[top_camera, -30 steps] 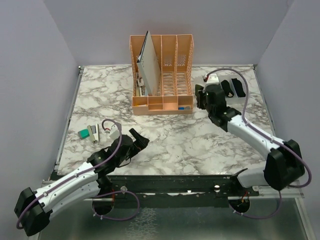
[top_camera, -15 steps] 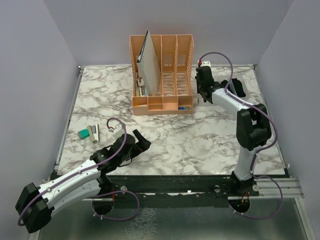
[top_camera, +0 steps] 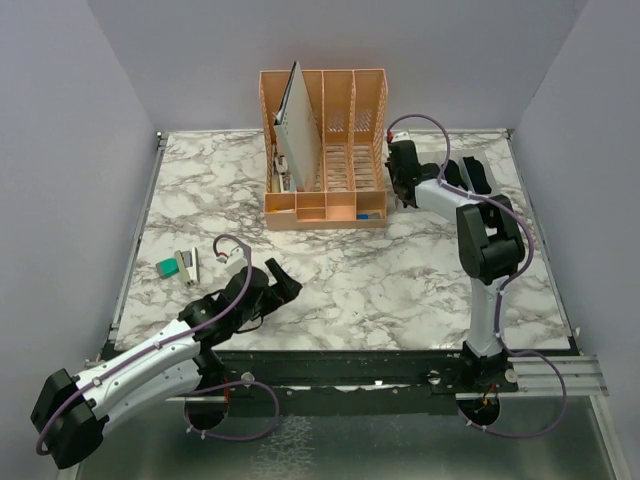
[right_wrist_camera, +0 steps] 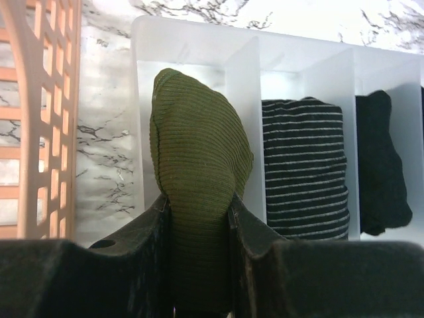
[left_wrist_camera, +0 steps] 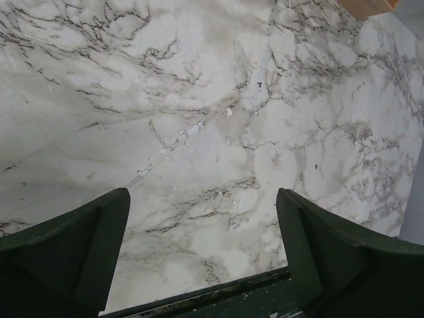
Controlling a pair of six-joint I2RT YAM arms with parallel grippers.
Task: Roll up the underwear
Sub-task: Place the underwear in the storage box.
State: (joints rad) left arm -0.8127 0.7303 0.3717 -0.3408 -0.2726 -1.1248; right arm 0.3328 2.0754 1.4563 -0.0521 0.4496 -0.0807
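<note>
My right gripper (right_wrist_camera: 199,200) is shut on the rolled olive-green underwear (right_wrist_camera: 199,152) and holds it over the leftmost compartment of a white divided tray (right_wrist_camera: 189,40). A striped black roll (right_wrist_camera: 305,172) fills the compartment to its right, and a plain black roll (right_wrist_camera: 381,172) the one after. In the top view the right gripper (top_camera: 400,183) is at the back, just right of the orange organizer, with black rolls (top_camera: 478,176) beside it. My left gripper (top_camera: 281,284) is open and empty low over the marble near the front edge; it also shows in the left wrist view (left_wrist_camera: 202,218).
An orange file organizer (top_camera: 325,150) holding a pale board (top_camera: 297,125) stands at the back middle; its lattice side (right_wrist_camera: 33,112) is close on the right gripper's left. A teal block (top_camera: 167,267) and small items (top_camera: 187,265) lie front left. The table's front edge (left_wrist_camera: 218,295) is under the left gripper.
The right arm has lowered its gripper to the tray beside the organizer. The left gripper has shifted slightly.
</note>
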